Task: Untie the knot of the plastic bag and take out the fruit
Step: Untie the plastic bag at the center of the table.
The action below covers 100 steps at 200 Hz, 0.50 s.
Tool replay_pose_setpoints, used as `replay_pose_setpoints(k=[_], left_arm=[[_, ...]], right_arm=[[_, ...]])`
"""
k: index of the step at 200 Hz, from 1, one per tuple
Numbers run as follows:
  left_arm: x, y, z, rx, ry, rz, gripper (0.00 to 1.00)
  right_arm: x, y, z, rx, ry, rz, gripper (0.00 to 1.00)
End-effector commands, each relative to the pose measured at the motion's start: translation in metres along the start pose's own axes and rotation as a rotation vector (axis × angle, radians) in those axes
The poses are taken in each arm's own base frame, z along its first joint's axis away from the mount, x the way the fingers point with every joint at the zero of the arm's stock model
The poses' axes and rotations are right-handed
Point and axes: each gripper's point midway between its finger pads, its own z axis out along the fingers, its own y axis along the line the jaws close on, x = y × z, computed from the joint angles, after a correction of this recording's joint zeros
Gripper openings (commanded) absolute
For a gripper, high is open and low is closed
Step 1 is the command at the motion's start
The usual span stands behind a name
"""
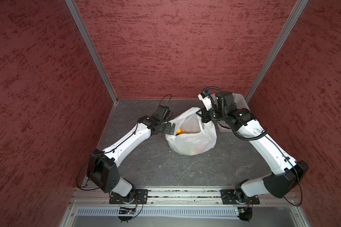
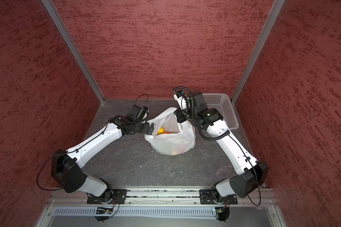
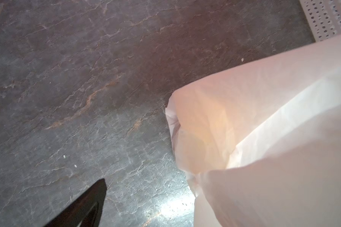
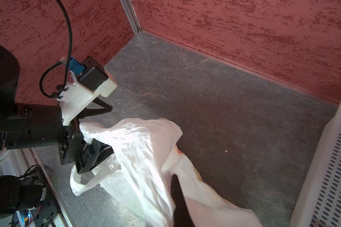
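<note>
The white plastic bag (image 1: 191, 141) stands mid-table with its mouth held open; no knot shows. Inside lie a yellow fruit (image 1: 178, 130) and an orange fruit (image 1: 183, 133), and more colour shows through the film. My right gripper (image 1: 204, 116) is shut on the bag's far right rim and holds it up; in the right wrist view its dark finger (image 4: 179, 200) presses into the film. My left gripper (image 1: 172, 128) is open at the left rim. The right wrist view shows its jaws either side of that rim (image 4: 98, 135), one finger (image 4: 98, 155) inside the bag.
A white perforated basket (image 2: 224, 110) stands at the back right, behind the right arm, close to the bag. Red walls close in the table on three sides. In the left wrist view the bag (image 3: 264, 137) fills one side beside bare dark tabletop (image 3: 87, 88).
</note>
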Motion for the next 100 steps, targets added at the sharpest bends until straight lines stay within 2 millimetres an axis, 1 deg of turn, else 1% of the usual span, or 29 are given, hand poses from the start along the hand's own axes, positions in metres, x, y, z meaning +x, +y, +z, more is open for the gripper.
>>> replay_pose_setpoints(k=[1, 17, 32, 42, 51, 60, 76, 84, 94, 100], left_arm=[[-0.010, -0.007, -0.022, 0.061, -0.079, 0.015, 1.00], [-0.027, -0.037, -0.041, 0.196, -0.182, 0.067, 1.00], [-0.040, -0.055, -0.053, 0.268, -0.240, 0.090, 1.00], [-0.043, -0.060, -0.052, 0.289, -0.237, 0.087, 1.00], [-0.045, -0.064, -0.046, 0.297, -0.215, 0.081, 1.00], [-0.043, -0.066, -0.037, 0.292, -0.182, 0.073, 1.00], [-0.040, -0.064, -0.019, 0.250, -0.133, 0.053, 1.00], [-0.037, -0.061, -0.009, 0.212, -0.103, 0.041, 1.00], [-0.032, -0.049, 0.003, 0.131, -0.064, 0.017, 1.00], [-0.029, -0.043, 0.009, 0.093, -0.046, 0.008, 0.97]], right_arm=[[-0.021, 0.003, -0.016, 0.007, -0.097, -0.001, 0.00], [-0.021, 0.005, -0.014, -0.006, -0.097, 0.004, 0.00], [-0.022, 0.006, -0.014, -0.015, -0.102, 0.009, 0.00], [-0.023, 0.007, -0.014, -0.020, -0.107, 0.014, 0.00], [-0.025, 0.008, -0.015, -0.025, -0.114, 0.017, 0.00], [-0.026, 0.010, -0.016, -0.032, -0.122, 0.019, 0.00], [-0.027, 0.011, -0.018, -0.038, -0.130, 0.023, 0.00], [-0.027, 0.012, -0.019, -0.040, -0.133, 0.024, 0.00], [-0.026, 0.012, -0.019, -0.038, -0.132, 0.029, 0.00], [-0.025, 0.012, -0.020, -0.035, -0.133, 0.030, 0.00]])
